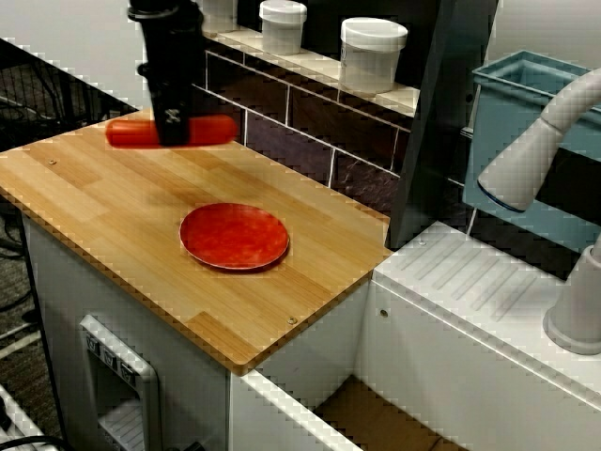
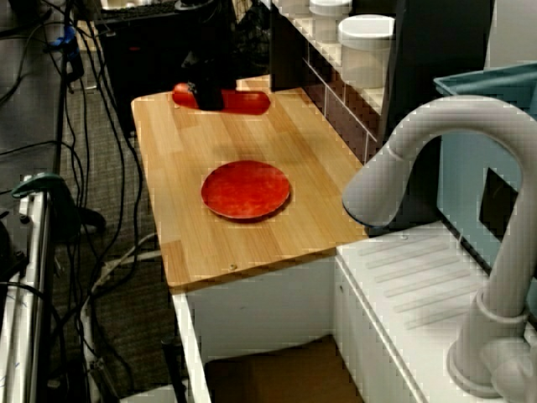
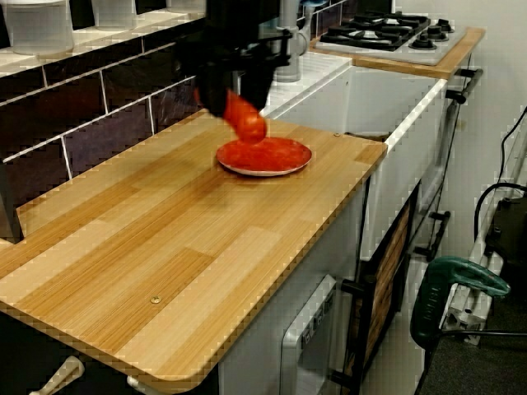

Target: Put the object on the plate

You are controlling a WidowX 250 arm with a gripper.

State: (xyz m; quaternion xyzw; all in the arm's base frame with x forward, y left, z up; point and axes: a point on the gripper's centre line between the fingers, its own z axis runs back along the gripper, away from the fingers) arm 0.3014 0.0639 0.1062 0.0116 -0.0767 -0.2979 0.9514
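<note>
My black gripper [image 1: 174, 132] is shut across the middle of the object [image 1: 214, 130], a glossy red-orange sausage lying level, with both ends sticking out past the fingers. It hangs a little above the wooden counter near the far left end. The plate [image 1: 235, 237], round and red-orange, lies flat on the wood to the right and nearer the front edge, with nothing on it. From over the tap, the gripper [image 2: 210, 99] and object [image 2: 247, 102] sit beyond the plate [image 2: 246, 190]. Looking along the counter, the object [image 3: 251, 125] hangs before the plate [image 3: 265, 156].
White lidded jars [image 1: 374, 52] stand on the tiled ledge behind the counter. A dark post [image 1: 432, 122] ends the counter on the right, then a white draining board [image 1: 488, 282], a grey tap [image 1: 545, 141] and a teal box [image 1: 535, 94]. A stove [image 3: 387, 33] lies beyond.
</note>
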